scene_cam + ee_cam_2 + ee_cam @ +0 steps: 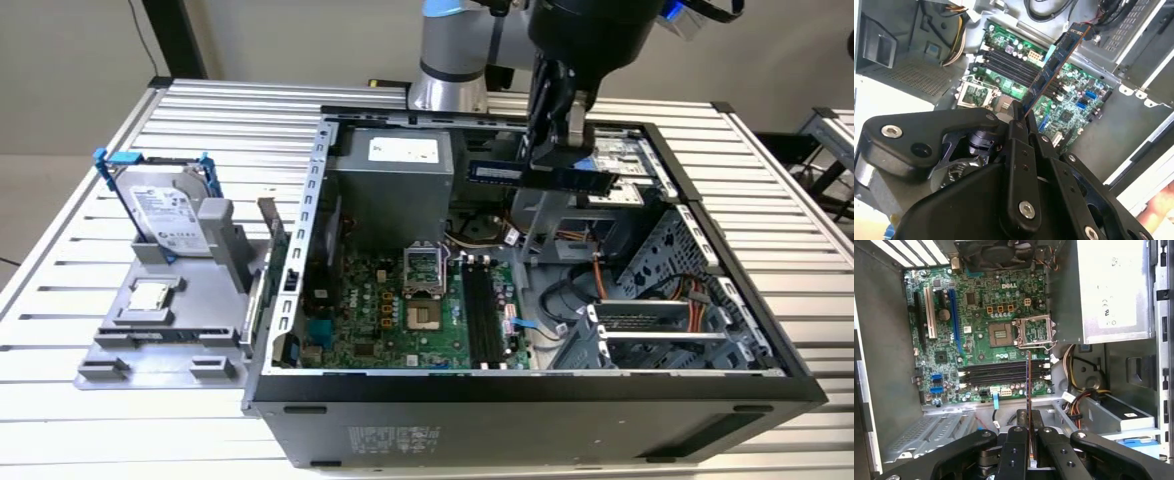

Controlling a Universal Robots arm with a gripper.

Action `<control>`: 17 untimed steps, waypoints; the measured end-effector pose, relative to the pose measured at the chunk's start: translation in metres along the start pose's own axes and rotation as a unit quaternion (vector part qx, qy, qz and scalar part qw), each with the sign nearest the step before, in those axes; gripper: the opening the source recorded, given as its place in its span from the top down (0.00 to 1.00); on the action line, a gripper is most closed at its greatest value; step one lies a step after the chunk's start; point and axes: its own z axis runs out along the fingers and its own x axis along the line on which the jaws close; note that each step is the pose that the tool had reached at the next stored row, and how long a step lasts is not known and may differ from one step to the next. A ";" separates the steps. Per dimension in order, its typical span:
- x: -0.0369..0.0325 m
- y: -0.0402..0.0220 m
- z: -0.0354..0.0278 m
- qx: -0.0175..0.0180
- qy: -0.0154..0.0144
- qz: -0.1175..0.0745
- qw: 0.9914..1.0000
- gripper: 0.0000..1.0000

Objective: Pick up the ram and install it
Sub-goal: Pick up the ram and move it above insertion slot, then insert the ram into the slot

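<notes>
A slatted metal table (80, 430) carries the open computer case (534, 395). My gripper (558, 150) hangs over the case's far side, fingers pinched on the ram (541, 177), which is in the air, well above the green board. Its long axis runs across the exterior view, crosswise to the dark memory slots (1004, 372) below, which look empty. On the grey tray (134, 345) beside the case sit the hard drive (167, 215) and a small chip (151, 295).
</notes>
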 end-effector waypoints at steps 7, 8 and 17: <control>-0.0011 -0.0025 0.0001 -0.001 0.000 -0.014 1.000 1.00; -0.0016 -0.0026 0.0001 -0.001 0.000 -0.014 1.000 1.00; -0.0029 -0.0025 0.0001 -0.001 0.000 -0.014 1.000 1.00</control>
